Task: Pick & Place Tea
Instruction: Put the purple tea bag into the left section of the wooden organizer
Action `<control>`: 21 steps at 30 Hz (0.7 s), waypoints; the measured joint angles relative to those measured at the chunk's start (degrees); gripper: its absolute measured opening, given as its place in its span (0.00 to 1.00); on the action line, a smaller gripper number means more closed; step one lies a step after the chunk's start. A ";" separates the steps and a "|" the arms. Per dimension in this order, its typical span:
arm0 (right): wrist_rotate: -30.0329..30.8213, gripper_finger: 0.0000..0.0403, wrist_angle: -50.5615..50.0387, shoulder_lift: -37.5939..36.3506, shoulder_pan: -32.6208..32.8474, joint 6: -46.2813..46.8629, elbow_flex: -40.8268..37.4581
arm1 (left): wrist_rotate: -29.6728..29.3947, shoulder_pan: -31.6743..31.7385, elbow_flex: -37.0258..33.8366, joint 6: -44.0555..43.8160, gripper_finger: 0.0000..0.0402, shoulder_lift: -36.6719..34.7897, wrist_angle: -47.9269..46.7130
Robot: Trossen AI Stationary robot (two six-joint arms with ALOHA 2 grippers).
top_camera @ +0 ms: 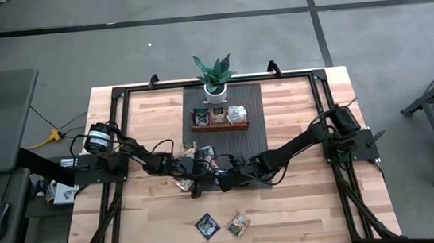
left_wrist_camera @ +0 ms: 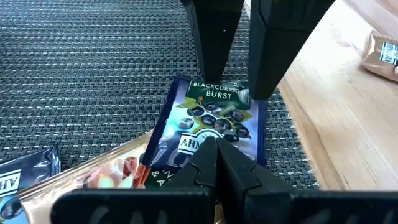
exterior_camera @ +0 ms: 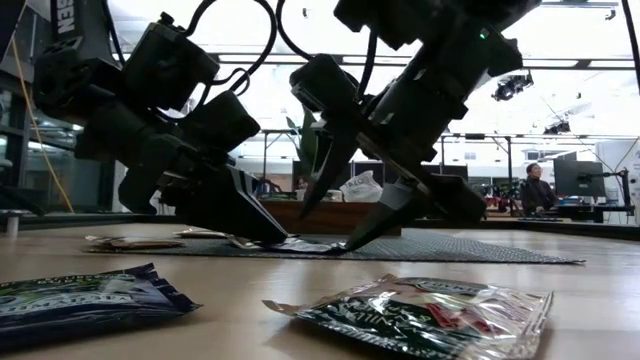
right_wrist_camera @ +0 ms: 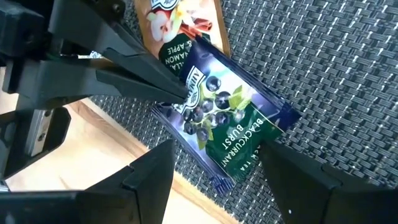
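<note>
A dark blue "Blackcurrant Burst" tea sachet (left_wrist_camera: 214,115) (right_wrist_camera: 227,118) lies at the near edge of the dark woven mat (top_camera: 204,151), partly on top of an orange cinnamon-apple sachet (left_wrist_camera: 106,177). My left gripper (left_wrist_camera: 216,144) is shut, with its tips on the blue sachet. My right gripper (right_wrist_camera: 230,180) is open and comes from the opposite side. Its two fingers (left_wrist_camera: 214,43) stand on either side of the sachet's printed end; I cannot tell whether they touch it. In the high view both grippers meet mid-table (top_camera: 210,176). My left gripper presses its shut fingertips (right_wrist_camera: 180,92) on the blue sachet's face near its logo end. They come slanting down from the table's left. The sachet lies flat, partly on the mat and partly on the orange sachet. The fingers hide the sachet's near end.
The wooden tray (top_camera: 220,127) with sachets stands at the mat's far side, a potted plant (top_camera: 214,75) behind it. Two loose sachets lie near the table's front edge (top_camera: 207,226) (top_camera: 239,225). A tan sachet (left_wrist_camera: 382,53) rests on bare wood. More sachets are scattered by the grippers (top_camera: 183,184).
</note>
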 joint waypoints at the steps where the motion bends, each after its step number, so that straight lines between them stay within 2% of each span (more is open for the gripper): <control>1: -0.18 0.59 -0.71 -0.04 -0.01 0.01 0.00 | 0.04 0.00 0.00 0.00 0.00 0.00 -0.03; 13: -0.82 0.59 -3.62 -0.34 -0.13 0.21 0.02 | 0.01 -0.02 0.00 -0.17 0.00 0.00 -0.24; 21: 0.25 0.59 -9.84 -2.66 -0.38 0.22 -0.24 | -0.82 -0.07 0.04 -0.09 0.00 -0.02 -1.11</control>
